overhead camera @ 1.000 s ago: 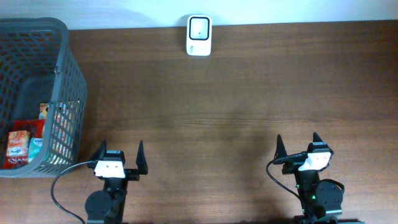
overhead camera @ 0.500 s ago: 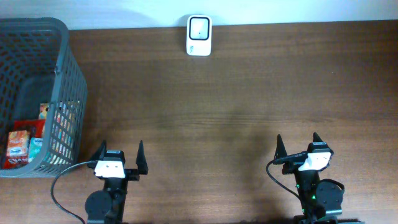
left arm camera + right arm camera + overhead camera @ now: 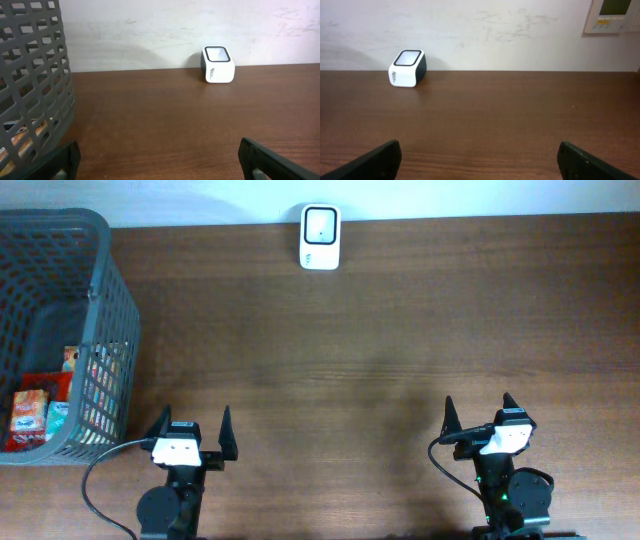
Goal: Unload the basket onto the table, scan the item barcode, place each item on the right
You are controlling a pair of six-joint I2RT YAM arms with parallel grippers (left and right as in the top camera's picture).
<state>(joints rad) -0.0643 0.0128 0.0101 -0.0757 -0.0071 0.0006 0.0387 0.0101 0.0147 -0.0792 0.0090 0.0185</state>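
Surface: a dark brown wooden surface (image 3: 380, 330) with a white wall along its far edge.
Scanner: a white, rounded box-shaped barcode scanner with a dark window (image 3: 320, 224) stands at 12 o'clock in the overhead view, right at the wall, alone on the wood.
Basket: a grey plastic mesh basket (image 3: 105, 300) stands at 9 o'clock, at the left edge.
Items: a red snack packet (image 3: 27, 416) and a teal packet (image 3: 57, 418) lie in the bottom of the basket, close together near its 6 o'clock side. Other wrappers show through the mesh, but I cannot tell what they are.
Left end effector: the left end effector (image 3: 195, 420) sits at 7 o'clock, just beside the basket's near corner, its jaws spread wide and holding nothing.
Right end effector: the right end effector (image 3: 478, 410) sits at 5 o'clock, well apart from the scanner, also spread wide with nothing between its fingers.
Change: none. Both arms, the basket, the packets and the scanner lie exactly where they were a second ago.
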